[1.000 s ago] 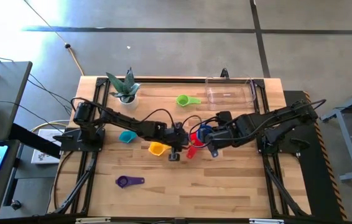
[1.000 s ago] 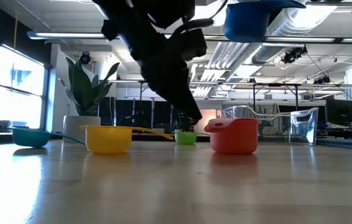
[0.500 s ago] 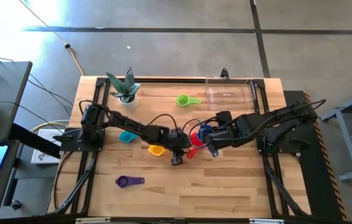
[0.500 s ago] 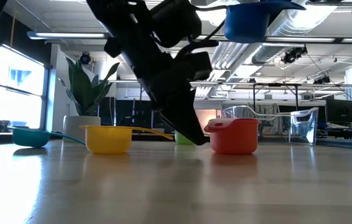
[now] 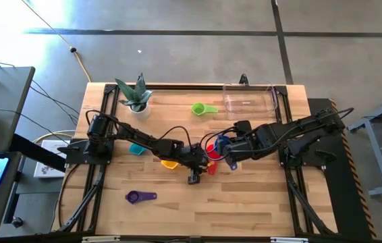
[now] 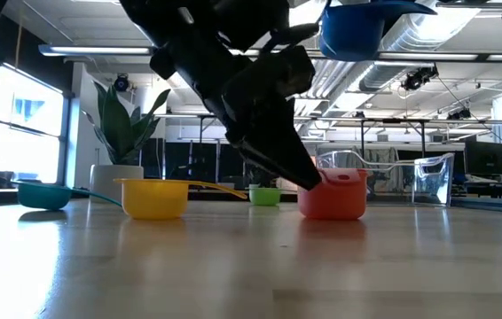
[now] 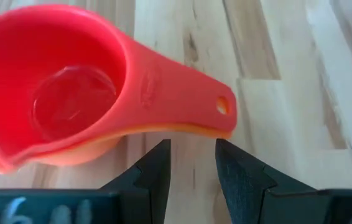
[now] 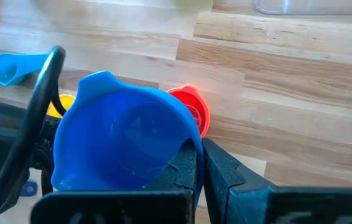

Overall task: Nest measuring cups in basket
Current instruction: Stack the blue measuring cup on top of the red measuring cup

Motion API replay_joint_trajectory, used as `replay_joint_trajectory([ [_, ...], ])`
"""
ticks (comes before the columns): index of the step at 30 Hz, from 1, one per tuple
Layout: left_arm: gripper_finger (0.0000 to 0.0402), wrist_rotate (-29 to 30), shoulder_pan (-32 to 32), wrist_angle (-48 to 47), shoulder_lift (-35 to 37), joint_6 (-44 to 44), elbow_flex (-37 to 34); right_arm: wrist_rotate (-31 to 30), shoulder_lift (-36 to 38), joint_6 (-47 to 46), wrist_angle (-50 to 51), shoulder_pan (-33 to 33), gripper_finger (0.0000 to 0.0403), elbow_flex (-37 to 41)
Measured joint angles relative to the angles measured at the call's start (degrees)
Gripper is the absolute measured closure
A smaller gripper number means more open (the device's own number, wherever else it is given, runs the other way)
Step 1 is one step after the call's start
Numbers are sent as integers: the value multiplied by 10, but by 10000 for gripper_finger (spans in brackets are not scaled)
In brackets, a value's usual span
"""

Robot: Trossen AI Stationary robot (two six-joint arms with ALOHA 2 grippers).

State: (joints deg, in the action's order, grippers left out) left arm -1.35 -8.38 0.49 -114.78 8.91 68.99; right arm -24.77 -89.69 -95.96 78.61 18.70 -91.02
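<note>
left gripper [image 7: 191,165] is down low over the counter [image 5: 245,202], fingers spread, lined up on the red cup's [image 7: 70,106] handle, which runs crosswise just ahead of the jaws and isn't yet between them. that's the nearer arm for this one. right gripper [image 8: 198,168] is pinched tight on the blue cup [image 8: 123,140], held up off the wood just beside the red cup. the basket [image 5: 248,98] sits well off at the far edge, empty by the look of it.
</note>
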Motion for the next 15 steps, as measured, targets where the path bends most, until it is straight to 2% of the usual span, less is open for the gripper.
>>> replay_joint_trajectory([
  [6, 287, -11, 0, -47, 8, -7, 0, 13, 0, -15, 0, 0, 402, 0],
  [15, 287, -7, 2, -154, 70, -35, 0, 16, -5, -65, -2, 1, 402, 0],
])
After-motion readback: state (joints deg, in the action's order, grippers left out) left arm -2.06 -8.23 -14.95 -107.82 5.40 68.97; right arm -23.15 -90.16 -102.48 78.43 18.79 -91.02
